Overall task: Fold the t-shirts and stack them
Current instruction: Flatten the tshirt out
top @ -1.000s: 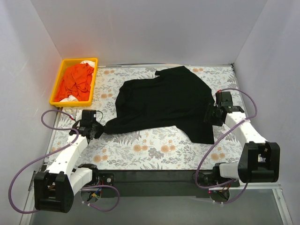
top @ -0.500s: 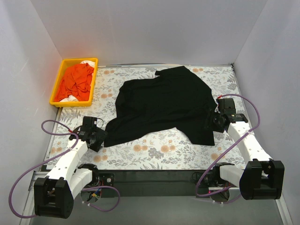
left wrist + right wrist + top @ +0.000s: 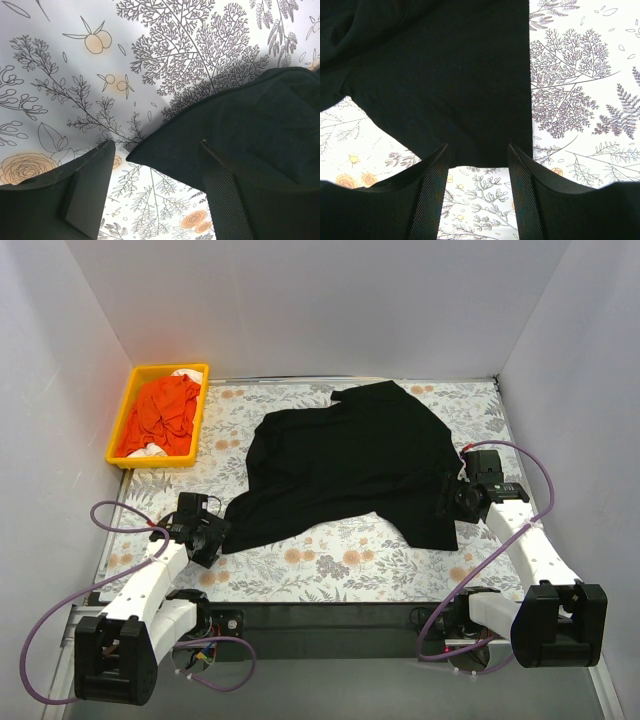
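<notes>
Early in the task, by my judgement: nothing is folded and no stack exists yet. A large plain black cloth t-shirt [image 3: 350, 460] lies spread but uneven on the floral-printed table [image 3: 330, 570]. It covers the centre and reaches toward 1 o'clock, with one tapering corner stretched to 8 o'clock and a squared flap at 4 o'clock. Its surface shows soft wrinkles, and no print or label can be seen. The left gripper [image 3: 155, 150] is at the 8 o'clock corner, fingers apart, with the cloth tip lying unclamped between them. The right gripper [image 3: 477, 150] at 4 o'clock is likewise spread, hovering above the cloth. At 10 o'clock a yellow plastic tray [image 3: 121, 425] holds crumpled orange cloth [image 3: 165, 410], probably more shirts waiting.
</notes>
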Robot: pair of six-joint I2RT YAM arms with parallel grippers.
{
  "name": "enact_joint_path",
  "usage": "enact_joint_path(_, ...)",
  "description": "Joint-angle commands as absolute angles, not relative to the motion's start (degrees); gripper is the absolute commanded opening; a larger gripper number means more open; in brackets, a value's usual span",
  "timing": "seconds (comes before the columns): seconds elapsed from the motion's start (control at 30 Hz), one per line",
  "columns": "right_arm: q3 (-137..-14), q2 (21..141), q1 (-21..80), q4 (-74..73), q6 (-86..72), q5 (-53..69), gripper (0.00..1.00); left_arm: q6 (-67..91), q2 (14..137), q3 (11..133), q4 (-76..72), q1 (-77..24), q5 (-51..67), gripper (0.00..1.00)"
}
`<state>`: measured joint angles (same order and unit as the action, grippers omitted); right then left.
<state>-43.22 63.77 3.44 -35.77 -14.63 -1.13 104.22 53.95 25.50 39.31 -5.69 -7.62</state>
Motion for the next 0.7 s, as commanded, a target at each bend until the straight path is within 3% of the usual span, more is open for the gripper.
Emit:
enact_joint_path(0.0, -43.50, 63.46, 3.34, -35.51, -13.80, -1.06, 0.48, 104.24, 55.02, 23.99, 38.59, -5.54, -6.77, 0.61)
enact_joint_path(0.23, -43.77, 64.07, 3.51, -34.63, -13.89, 1.67, 0.48, 103.36, 60.90, 24.17, 35.60, -8.16, -6.59, 0.49)
enact_joint_path(0.33, -43.86, 64.51, 4.65, -34.01, -13.71, 1.93, 0.49, 104.23, 62.05, 24.96, 35.42, -10.10, -6.85, 0.38)
enact_joint_path(0.53, -42.72, 65.83, 6.33, -33.05, -14.15, 2.02, 0.48, 104.68, 61.35, 27.51, 36.74, -12.83, -8.61, 0.03)
enact_joint_path(0.67, -43.42, 67.23, 11.93, -31.47, -13.10, 4.38, 0.48, 103.89, 60.47, 30.40, 38.14, -13.36, -9.40, 0.00)
